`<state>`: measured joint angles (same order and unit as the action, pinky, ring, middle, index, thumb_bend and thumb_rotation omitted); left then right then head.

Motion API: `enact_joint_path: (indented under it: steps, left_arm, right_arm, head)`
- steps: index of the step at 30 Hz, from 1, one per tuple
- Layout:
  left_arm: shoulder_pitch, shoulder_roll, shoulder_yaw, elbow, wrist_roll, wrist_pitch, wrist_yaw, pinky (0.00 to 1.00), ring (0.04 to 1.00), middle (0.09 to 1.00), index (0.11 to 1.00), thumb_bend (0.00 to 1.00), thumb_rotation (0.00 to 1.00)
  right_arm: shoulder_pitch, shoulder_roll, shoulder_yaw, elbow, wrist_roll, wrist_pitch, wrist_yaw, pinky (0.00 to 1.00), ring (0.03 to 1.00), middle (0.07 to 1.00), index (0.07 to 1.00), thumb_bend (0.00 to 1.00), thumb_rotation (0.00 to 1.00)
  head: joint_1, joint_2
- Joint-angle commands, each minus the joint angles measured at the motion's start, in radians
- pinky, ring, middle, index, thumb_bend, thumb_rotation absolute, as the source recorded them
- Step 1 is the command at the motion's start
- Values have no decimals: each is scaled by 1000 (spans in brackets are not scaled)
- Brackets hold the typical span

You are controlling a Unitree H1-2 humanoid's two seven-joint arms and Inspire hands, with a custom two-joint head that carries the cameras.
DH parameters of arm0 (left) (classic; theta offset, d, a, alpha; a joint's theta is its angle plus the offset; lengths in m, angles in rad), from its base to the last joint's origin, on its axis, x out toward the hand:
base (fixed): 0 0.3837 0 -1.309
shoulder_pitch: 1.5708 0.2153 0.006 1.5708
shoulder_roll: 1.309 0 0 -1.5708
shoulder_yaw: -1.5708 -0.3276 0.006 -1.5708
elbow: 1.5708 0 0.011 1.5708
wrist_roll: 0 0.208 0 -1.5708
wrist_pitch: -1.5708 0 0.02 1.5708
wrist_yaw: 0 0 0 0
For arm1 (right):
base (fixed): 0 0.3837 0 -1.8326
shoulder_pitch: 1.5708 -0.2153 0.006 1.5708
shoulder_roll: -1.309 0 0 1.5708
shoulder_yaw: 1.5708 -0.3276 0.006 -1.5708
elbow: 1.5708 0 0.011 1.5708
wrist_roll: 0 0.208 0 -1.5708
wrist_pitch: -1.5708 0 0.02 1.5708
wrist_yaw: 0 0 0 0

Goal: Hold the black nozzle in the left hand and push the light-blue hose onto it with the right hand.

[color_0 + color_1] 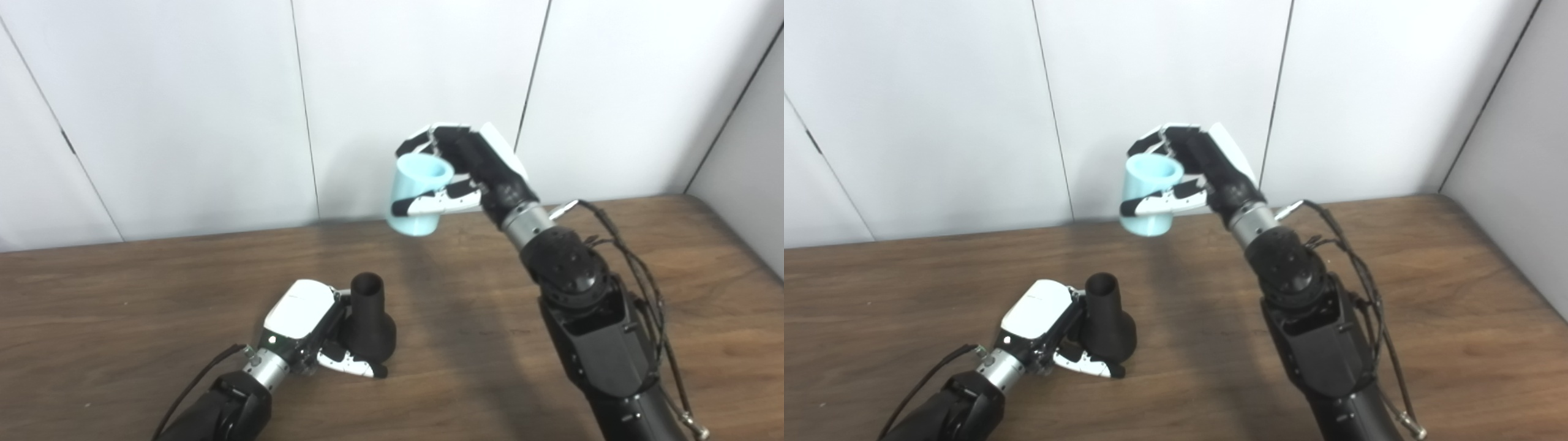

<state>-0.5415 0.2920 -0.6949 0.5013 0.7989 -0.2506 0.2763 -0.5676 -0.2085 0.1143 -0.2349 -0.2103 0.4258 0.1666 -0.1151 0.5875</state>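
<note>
- Your left hand (pixel 309 334) is wrapped around the wide base of the black nozzle (pixel 367 318); the nozzle stands upright on the wooden table (pixel 122 306), open neck up.
- Your right hand (pixel 468 171) is clamped on the light-blue hose (pixel 419 196); the hose is raised, well apart from the nozzle.

Bright, even light; soft shadows, slightly soft focus throughout.

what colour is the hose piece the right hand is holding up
Light blue. The hose in the right hand shows best in the left eye view.
</note>
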Motion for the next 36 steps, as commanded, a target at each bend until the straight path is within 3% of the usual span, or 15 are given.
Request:
enact_joint_path:
  steps: [1, 10, 16, 24, 36]
  left_arm:
    - [124, -18, -60, 70, 49, 27, -92, 366, 400, 439, 530, 500, 0]
    - [126, -33, -51, 65, 41, 33, -106, 412, 415, 447, 528, 501, 0]
    - [127, -41, -48, 63, 40, 44, -115, 366, 401, 442, 529, 500, 0]
    - [127, -36, -45, 43, 38, 51, -133, 386, 418, 449, 524, 502, 0]
    - [130, -35, -37, 32, 37, 63, -125, 323, 397, 435, 527, 500, 0]
  right_arm:
    - [-55, -3, 6, -29, -12, -16, 6, 283, 384, 462, 543, 512, 0]
    - [-23, 22, 33, -2, 6, -28, 29, 291, 382, 465, 544, 512, 0]
    - [-9, 39, 54, 2, 1, -15, 36, 303, 392, 460, 530, 515, 0]
    - [4, 41, 71, -2, -5, -8, 46, 308, 393, 467, 533, 514, 0]
    - [42, 20, 117, 16, -46, -76, 54, 278, 384, 468, 541, 512, 0]
  head:
    - [6, 2]
    - [41, 15]
    - [51, 22]
    - [56, 29]
    - [66, 42]
